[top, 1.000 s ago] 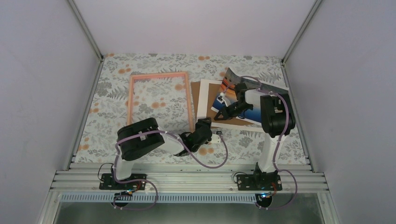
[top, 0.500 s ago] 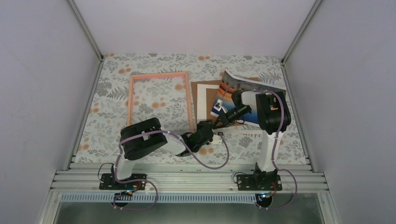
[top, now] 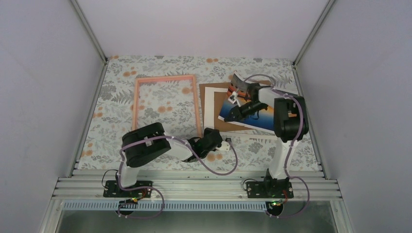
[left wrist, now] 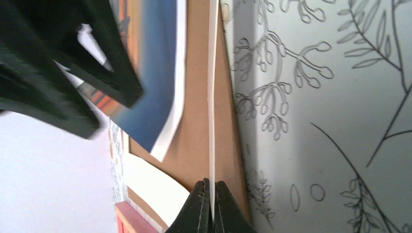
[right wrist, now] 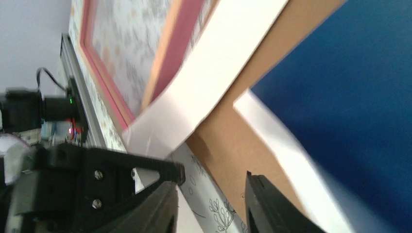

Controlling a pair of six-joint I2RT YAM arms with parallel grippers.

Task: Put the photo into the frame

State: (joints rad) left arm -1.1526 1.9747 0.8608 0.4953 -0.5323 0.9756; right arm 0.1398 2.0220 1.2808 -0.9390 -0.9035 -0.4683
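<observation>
Photo (right wrist: 350, 97) face up on brown board (left wrist: 194, 121), R of frame (top: 165, 77), far corner curled. Thin, floppy, light, prob. slick: pinch white margin, avoid creasing. L claw (left wrist: 210, 185) clamped on mat (left wrist: 212, 97) edge. R claw (right wrist: 214, 182) part-open, empty.

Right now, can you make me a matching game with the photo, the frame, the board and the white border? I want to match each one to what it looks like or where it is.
Things:
1. photo
2. frame
3. board
4. white border

Descriptions:
A. pink, lying to the left of the others
B. pinched at its edge by the shut left end effector
C. brown, lying under the photo
D. orange and blue, lying on top of the board

Pairs: 1-D, 2-A, 3-C, 4-B
</observation>
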